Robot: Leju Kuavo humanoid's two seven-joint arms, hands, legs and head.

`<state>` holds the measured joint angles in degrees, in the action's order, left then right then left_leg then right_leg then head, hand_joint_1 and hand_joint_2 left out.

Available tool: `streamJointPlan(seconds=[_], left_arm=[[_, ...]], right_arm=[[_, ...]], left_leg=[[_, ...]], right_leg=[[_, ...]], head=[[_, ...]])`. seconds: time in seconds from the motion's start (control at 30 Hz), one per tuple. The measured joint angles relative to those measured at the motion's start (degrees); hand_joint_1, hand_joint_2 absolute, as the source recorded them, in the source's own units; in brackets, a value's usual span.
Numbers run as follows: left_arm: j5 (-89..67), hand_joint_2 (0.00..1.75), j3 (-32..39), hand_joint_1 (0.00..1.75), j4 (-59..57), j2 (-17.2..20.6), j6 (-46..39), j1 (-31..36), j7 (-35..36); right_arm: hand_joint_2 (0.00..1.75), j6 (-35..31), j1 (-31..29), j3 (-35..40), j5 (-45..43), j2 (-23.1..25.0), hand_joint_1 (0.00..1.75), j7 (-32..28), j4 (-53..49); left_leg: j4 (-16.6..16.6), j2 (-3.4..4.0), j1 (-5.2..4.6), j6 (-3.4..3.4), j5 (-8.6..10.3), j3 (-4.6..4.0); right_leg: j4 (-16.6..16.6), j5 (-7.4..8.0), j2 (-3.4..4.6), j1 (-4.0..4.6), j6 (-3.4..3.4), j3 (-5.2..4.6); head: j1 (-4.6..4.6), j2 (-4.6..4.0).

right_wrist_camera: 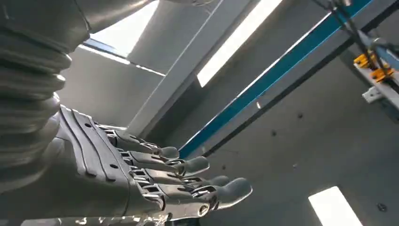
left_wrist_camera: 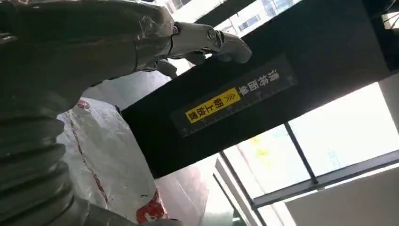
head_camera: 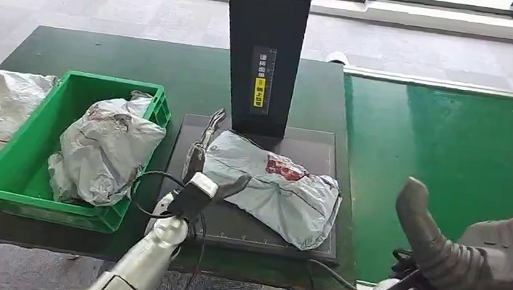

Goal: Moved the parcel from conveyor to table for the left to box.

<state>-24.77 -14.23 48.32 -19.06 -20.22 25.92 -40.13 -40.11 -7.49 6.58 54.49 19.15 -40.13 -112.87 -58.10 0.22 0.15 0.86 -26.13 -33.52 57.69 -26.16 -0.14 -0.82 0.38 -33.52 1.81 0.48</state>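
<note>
Grey parcel (head_camera: 274, 191) lying flat on the black platform (head_camera: 243, 232), near its front right corner, just before the black post (head_camera: 263, 44). Left hand (head_camera: 201, 171) at the parcel's left end, fingers spread above it, gripping nothing; wrist view adds the post's yellow label (left_wrist_camera: 212, 104) close beyond the fingertips (left_wrist_camera: 230, 46). Right hand (head_camera: 475, 250) raised over the conveyor's (head_camera: 457, 153) near edge, fingers apart and empty, seen against the ceiling from its wrist. Second parcel (head_camera: 103, 149) in the green bin (head_camera: 26, 155) at the table's left.

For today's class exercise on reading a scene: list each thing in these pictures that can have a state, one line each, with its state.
Grey plastic parcel with red print: lying flat on the black scale platform, at the left hand.
Left hand: fingers spread, at the parcel's edge; grip unclear.
Right hand: open, holding nothing.
Green plastic crate: holding one crumpled grey bag.
Green conveyor belt: bare.
</note>
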Motion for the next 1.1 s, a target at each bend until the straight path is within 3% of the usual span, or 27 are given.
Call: streamJointPlan(seconds=[0.3, 0.63, 0.67, 0.7, 0.87, 1.1], left_arm=[[-2.1, 1.75, -4.1, 0.00, -17.0, -2.3, -5.5, 7.3, 7.7], [-6.0, 1.75, -23.0, 0.00, -26.4, -2.4, -8.4, 8.5, 27.5], [-7.0, 1.75, -24.7, 0.82, -27.0, -2.4, -8.4, 8.6, 28.7], [-8.2, 1.75, -26.3, 1.75, -27.7, -2.4, -8.3, 8.7, 30.2], [-17.8, 1.75, -35.9, 1.75, -29.9, -2.6, -7.2, 10.5, 41.2], [-20.6, 1.75, -43.1, 1.75, -31.5, -2.8, -7.1, 11.7, 44.7]], right_arm=[[1.75, 0.2, -0.9, 4.0, -0.7, -0.1, 0.00, 0.0, 0.8], [1.75, 0.2, -0.9, 4.2, -0.6, -0.1, 0.00, 0.0, 1.1], [1.75, 0.2, -0.9, 4.2, -0.7, -0.1, 0.00, 0.0, 1.1], [1.75, 0.2, -0.9, 4.2, -0.8, -0.1, 0.00, 0.0, 1.1], [1.75, 0.2, -0.9, 4.2, -1.4, -0.1, 0.00, 0.0, 1.1], [1.75, 0.2, -0.8, 4.2, -1.4, -0.1, 0.00, 0.0, 1.1]], left_leg=[[0.0, -0.03, 0.00, 0.00, 0.00, -0.04], [0.0, -0.03, 0.00, 0.00, -0.01, -0.08], [0.0, -0.03, 0.00, 0.00, -0.01, -0.07], [0.0, -0.04, 0.00, 0.00, -0.01, -0.07], [0.0, -0.20, 0.00, -0.03, -0.02, 0.13], [0.0, -0.19, 0.00, -0.10, -0.06, 0.38]], right_leg=[[0.0, 0.02, -0.01, 0.00, 0.02, 0.00], [0.0, 0.01, -0.01, 0.00, 0.03, -0.02], [0.0, 0.01, -0.01, 0.00, 0.03, -0.02], [0.0, 0.01, -0.02, 0.00, 0.03, -0.01], [0.0, -0.06, -0.23, 0.00, 0.07, 0.31], [0.0, -0.06, -0.23, 0.00, 0.07, 0.55]], head=[[0.02, 0.00], [0.00, 0.00], [0.00, 0.00], [0.00, 0.00], [0.00, 0.00], [0.02, 0.00]])
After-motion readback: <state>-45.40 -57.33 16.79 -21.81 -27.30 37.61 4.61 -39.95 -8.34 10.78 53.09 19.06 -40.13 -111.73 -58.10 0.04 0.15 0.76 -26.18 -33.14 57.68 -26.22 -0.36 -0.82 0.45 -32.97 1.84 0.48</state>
